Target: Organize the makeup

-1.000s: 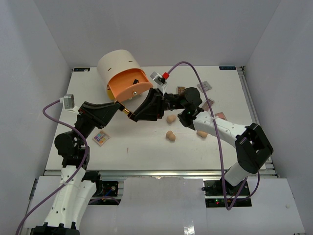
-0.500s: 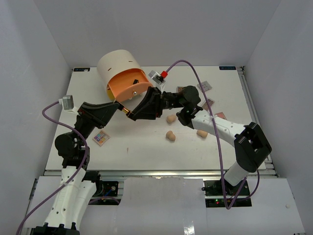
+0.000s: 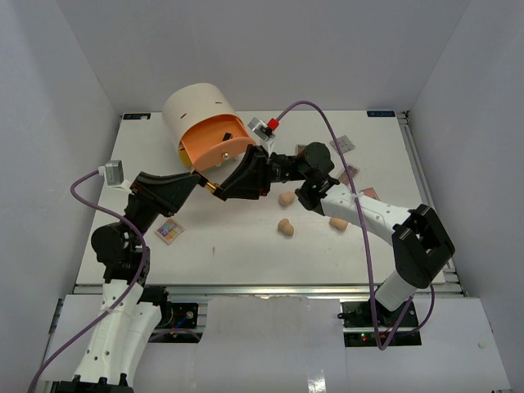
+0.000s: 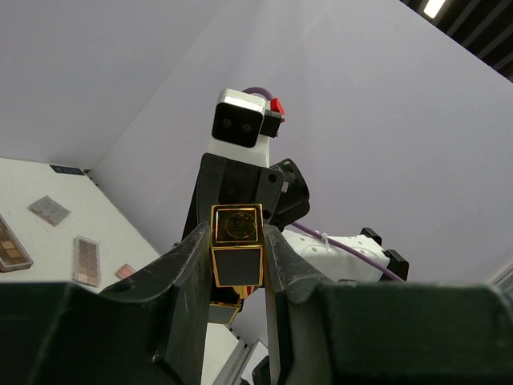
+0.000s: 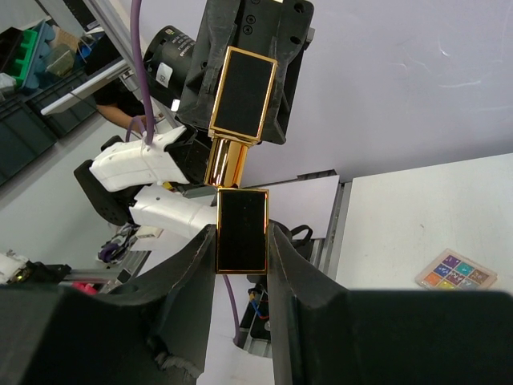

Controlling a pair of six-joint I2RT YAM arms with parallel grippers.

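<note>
Both grippers meet in mid-air in front of the drawer unit, each shut on one half of a small black-and-gold case. My left gripper pinches the square-ended half. My right gripper pinches the other black half. A gold tube shows between the halves. Three tan sponges lie on the table right of the grippers; I see no fourth sponge. Flat palettes lie at the back right and one at the left.
The round cream drawer unit stands at the back left with its orange drawer pulled open just behind the grippers. The right arm stretches across the table over the palettes. White walls close in the table's sides.
The right gripper has edged slightly left towards the left gripper. Both stay shut on the case halves. The sponges and palettes have not moved.
</note>
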